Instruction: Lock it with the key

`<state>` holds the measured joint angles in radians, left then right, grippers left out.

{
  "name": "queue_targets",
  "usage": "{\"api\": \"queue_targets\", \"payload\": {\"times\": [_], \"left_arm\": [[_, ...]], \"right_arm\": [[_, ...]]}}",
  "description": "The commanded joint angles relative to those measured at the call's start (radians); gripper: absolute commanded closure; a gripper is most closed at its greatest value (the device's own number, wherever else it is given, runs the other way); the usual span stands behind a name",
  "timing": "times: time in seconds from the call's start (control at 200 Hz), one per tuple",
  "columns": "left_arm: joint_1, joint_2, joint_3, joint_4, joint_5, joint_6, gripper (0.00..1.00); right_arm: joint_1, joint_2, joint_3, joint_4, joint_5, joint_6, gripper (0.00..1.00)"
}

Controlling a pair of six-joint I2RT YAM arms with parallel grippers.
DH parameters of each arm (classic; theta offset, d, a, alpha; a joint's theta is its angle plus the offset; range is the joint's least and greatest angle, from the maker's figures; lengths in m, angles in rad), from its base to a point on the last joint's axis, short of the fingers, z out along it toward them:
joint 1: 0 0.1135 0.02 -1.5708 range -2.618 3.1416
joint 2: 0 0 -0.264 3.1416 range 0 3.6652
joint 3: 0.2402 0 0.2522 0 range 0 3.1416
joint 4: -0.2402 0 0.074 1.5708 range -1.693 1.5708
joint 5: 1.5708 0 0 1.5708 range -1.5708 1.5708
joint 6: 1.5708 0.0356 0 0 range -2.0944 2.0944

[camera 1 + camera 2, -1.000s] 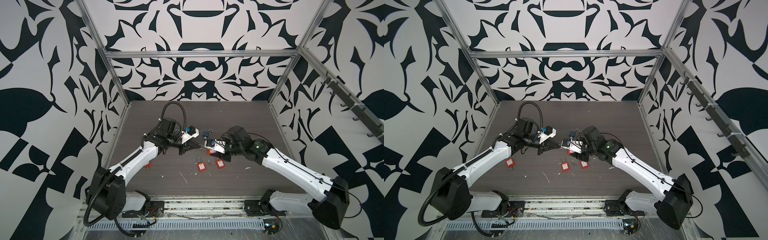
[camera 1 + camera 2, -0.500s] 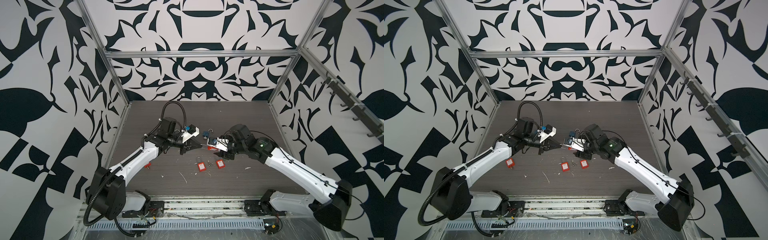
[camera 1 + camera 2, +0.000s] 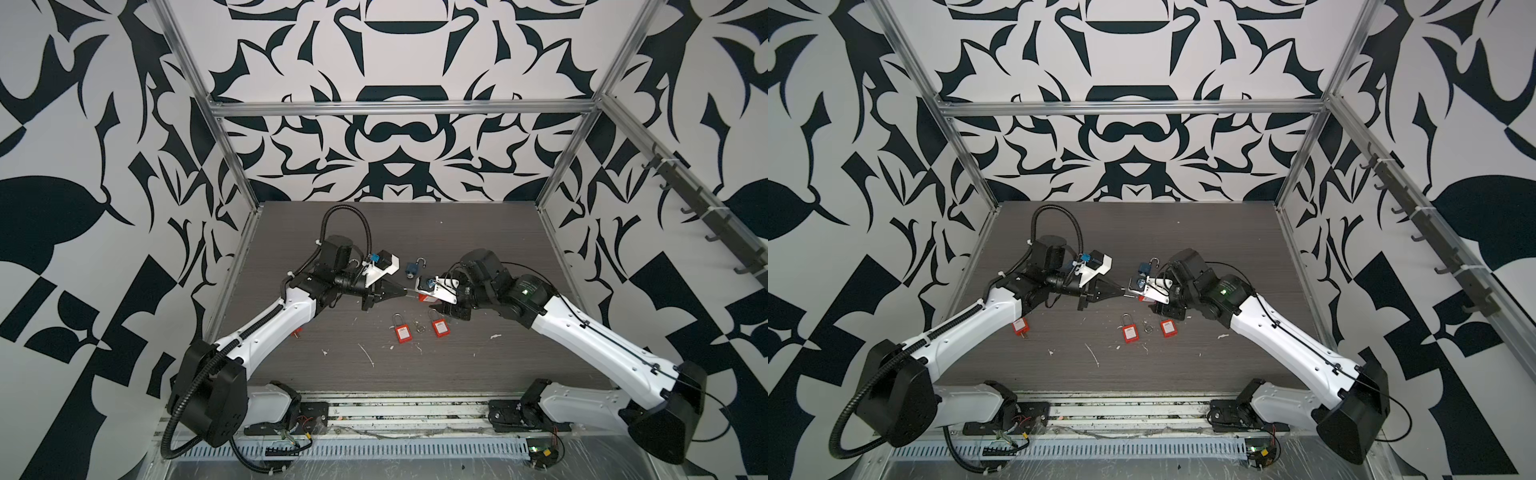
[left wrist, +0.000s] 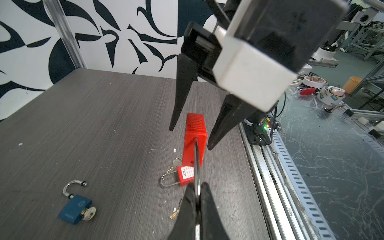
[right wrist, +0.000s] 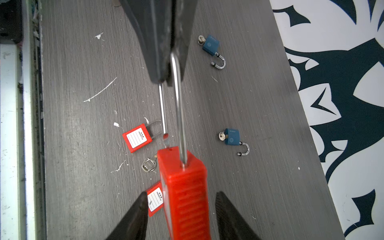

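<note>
The desk carries spare locks, but the one that matters is held in the air above its middle. The left gripper is pinched together on the bend of the shackle. From there the red padlock reaches toward the right gripper, whose fingers stand apart on either side of the body with a gap on both sides, so it grips nothing. The shackle is open: its long leg sits in the body and its short leg ends just clear of the top. The risk, as I judge it, is the thin steel pivoting in that pinch when the right gripper closes or pushes; the short leg would then miss its hole and jam, or the lock would drop. A loose key lies on the desk below. Whether one sits in the held lock I cannot tell.
</note>
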<state>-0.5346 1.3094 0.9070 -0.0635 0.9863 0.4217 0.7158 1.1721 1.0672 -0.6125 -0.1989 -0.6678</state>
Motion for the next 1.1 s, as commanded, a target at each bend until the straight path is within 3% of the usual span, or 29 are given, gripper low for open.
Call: {"api": "queue_targets", "payload": {"times": [0.0,0.215,0.4,0.91,1.095], "left_arm": [[-0.013,-0.027,-0.022,0.033,0.041,0.027,1.00],[-0.025,-0.027,-0.026,0.013,0.040,0.065,1.00],[-0.028,-0.062,-0.025,0.010,0.052,0.088,1.00],[-0.068,-0.059,-0.028,0.010,0.052,0.094,1.00],[-0.116,-0.047,-0.042,0.028,0.000,0.119,1.00]], "right_arm": [[0.001,-0.017,0.038,0.004,-0.029,-0.023,0.50],[-0.001,0.005,0.111,-0.100,-0.080,-0.032,0.63],[-0.001,0.031,0.148,-0.192,-0.122,-0.024,0.68],[-0.001,0.017,0.139,-0.156,-0.178,-0.030,0.84],[-0.001,0.011,0.126,-0.127,-0.225,-0.029,0.86]]}}
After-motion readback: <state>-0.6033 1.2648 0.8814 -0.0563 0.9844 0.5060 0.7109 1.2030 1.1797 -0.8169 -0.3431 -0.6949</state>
